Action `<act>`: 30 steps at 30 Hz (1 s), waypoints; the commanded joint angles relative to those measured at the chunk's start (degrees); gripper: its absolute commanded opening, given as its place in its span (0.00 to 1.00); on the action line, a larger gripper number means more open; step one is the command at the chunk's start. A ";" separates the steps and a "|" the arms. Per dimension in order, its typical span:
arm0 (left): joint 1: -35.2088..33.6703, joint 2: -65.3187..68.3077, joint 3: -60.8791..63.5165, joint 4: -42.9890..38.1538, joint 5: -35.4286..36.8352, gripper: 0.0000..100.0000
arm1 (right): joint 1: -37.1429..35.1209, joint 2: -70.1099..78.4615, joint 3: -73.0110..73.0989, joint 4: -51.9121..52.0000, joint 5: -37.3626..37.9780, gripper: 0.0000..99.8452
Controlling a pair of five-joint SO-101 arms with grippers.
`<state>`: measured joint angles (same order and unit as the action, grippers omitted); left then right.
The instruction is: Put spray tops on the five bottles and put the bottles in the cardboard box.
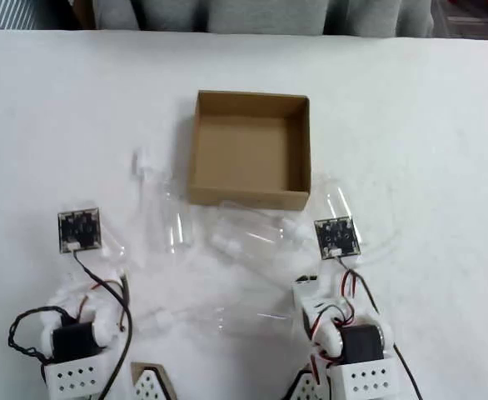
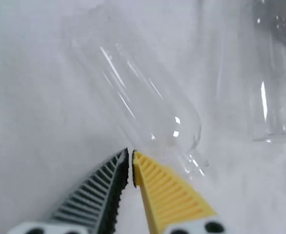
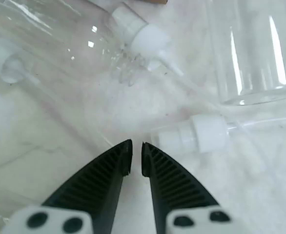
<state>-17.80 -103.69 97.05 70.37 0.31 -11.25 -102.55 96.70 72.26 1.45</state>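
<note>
With the left end effector (image 2: 131, 165) and right end effector (image 3: 136, 158) both closed and empty, the bottles (image 1: 246, 237) lie outside the cardboard box (image 1: 248, 198).

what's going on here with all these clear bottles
Neither arm is holding anything. The cardboard box is empty, and the clear bottles lie on the table beside it. The left gripper is shut and empty next to one lying bottle. The right gripper is shut near a white spray top.
</note>
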 commanded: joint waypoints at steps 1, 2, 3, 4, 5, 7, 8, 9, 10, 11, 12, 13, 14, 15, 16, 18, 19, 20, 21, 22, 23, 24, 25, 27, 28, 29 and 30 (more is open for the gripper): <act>-2.68 -1.10 -4.04 -5.27 0.26 0.02 | 0.31 -0.57 0.18 0.22 0.35 0.02; -2.95 -1.10 -4.75 -6.59 -0.09 0.02 | 0.31 -0.57 0.18 0.22 0.35 0.02; -3.12 -1.10 -5.45 -7.91 -0.09 0.02 | 0.31 -0.57 0.18 0.22 0.35 0.02; -3.21 -1.10 -5.80 -8.97 -0.09 0.02 | 0.22 -0.57 0.18 0.22 0.44 0.02; -3.03 -1.10 -6.24 -9.85 -0.09 0.02 | 0.04 -0.57 0.18 0.22 0.44 0.02; -2.77 -1.10 -7.74 -11.34 -0.09 0.02 | -0.04 -0.57 0.18 0.22 0.53 0.02; -2.68 -1.10 -9.23 -11.08 -0.09 0.02 | -0.13 -0.57 0.18 0.22 0.53 0.02; -2.24 -0.84 -11.25 -10.02 0.00 0.02 | -0.13 -0.57 0.18 0.22 0.53 0.02; -2.15 -0.75 -13.01 -8.26 0.09 0.02 | -0.13 -0.57 0.18 0.22 0.53 0.02; -2.07 -0.75 -14.86 -6.77 0.26 0.02 | -0.13 -0.57 0.18 0.22 0.53 0.02; -2.07 -0.75 -16.70 -5.63 0.35 0.02 | -0.13 -0.57 0.18 0.22 0.53 0.02; -2.07 -0.40 -18.64 -4.75 0.35 0.02 | -0.13 -0.57 0.18 0.22 0.53 0.02; -2.07 0.75 -20.57 -3.96 0.18 0.02 | -0.13 -0.57 0.18 0.22 0.53 0.02; -2.07 2.95 -22.86 -3.34 0.18 0.02 | -0.13 -0.57 0.18 0.22 0.53 0.02; -2.07 5.85 -25.14 -2.55 0.18 0.02 | -0.13 -0.57 0.18 0.22 0.53 0.02; -2.07 14.37 -30.59 -0.70 0.26 0.02 | -0.04 -0.57 0.18 0.22 0.53 0.02; -2.07 19.47 -33.93 0.53 0.26 0.02 | 0.04 -0.57 0.18 0.22 0.53 0.02; -2.07 24.66 -37.10 1.85 0.26 0.02 | 0.04 -0.57 0.18 0.22 0.53 0.02; -2.07 29.85 -40.62 2.99 0.26 0.02 | 0.13 -0.57 0.18 0.22 0.53 0.02; -2.15 34.95 -43.60 4.04 0.35 0.02 | 0.31 -0.57 0.18 0.22 0.53 0.02; -2.15 39.69 -46.33 4.92 0.35 0.02 | 0.31 -0.57 0.18 0.22 0.53 0.02; -2.15 44.18 -48.62 5.27 0.44 0.02 | 0.31 -0.57 0.18 0.22 0.53 0.02; -2.15 48.31 -50.46 5.27 0.62 0.02 | 0.31 -0.57 0.18 0.22 0.53 0.02; -2.15 55.96 -53.63 5.19 3.25 0.02 | 0.31 -0.57 0.18 0.22 0.53 0.02; -2.15 59.30 -55.03 5.10 5.27 0.02 | 0.31 -0.57 0.18 0.22 0.53 0.02; -2.15 62.37 -56.35 5.10 6.95 0.04 | 0.31 -0.57 0.18 0.22 0.53 0.02; -2.24 65.19 -57.23 5.10 8.35 0.06 | 0.31 -0.57 0.18 0.22 0.53 0.02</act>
<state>-20.18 -50.77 47.30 75.30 3.12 -11.25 -102.55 96.70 72.26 1.45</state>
